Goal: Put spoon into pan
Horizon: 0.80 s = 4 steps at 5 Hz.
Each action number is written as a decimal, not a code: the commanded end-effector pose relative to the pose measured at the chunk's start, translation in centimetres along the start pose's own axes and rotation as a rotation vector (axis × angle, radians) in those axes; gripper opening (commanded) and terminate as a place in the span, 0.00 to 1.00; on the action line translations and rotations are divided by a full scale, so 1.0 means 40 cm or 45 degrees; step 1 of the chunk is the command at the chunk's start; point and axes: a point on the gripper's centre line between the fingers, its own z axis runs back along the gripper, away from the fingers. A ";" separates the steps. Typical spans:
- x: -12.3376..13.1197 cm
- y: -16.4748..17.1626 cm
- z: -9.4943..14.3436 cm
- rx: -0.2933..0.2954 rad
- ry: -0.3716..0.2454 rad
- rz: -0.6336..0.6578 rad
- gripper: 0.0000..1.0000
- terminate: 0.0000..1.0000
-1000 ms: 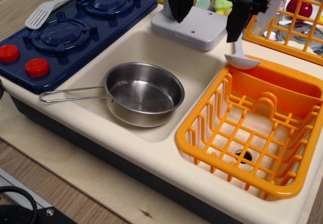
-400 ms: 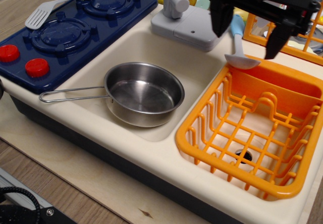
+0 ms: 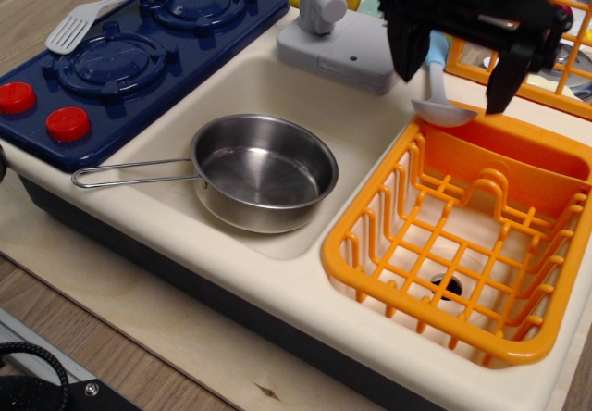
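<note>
Since a second ago the claw (image 3: 451, 76) has crossed from over the faucet block to the right, and over the last fraction of a second it has dropped slightly; spoon, pan and everything else sit as they did. Claw now: black, wide open, holding nothing, one finger (image 3: 404, 55) left of the spoon handle and the other finger (image 3: 502, 82) to the right, over the orange rack's back edge, so the two straddle the spoon without visible contact. Spoon (image 3: 442, 107): grey bowl resting on the back left corner of the orange dish rack (image 3: 370, 244), light blue handle running up and back behind the claw body, its upper part hidden. Pan (image 3: 265, 172): stainless steel, upright in the cream sink basin (image 3: 268, 87), nothing in it, wire loop handle reaching left over the sink rim toward the front of the stove. Pan and spoon are well apart, with the basin's right wall between them. Grey faucet block (image 3: 338, 45) stands at the back of the sink. Dark blue stove top (image 3: 120, 59) on the left carries two red knobs (image 3: 42, 110) and a grey slotted spatula (image 3: 97, 11) with a light blue handle. Wooden bench (image 3: 55, 318) under the play kitchen.
</note>
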 end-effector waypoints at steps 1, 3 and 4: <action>0.008 0.029 -0.009 -0.054 -0.080 0.015 1.00 0.00; 0.003 0.034 -0.048 -0.070 -0.099 0.025 0.00 0.00; 0.005 0.029 -0.013 -0.037 -0.072 0.031 0.00 0.00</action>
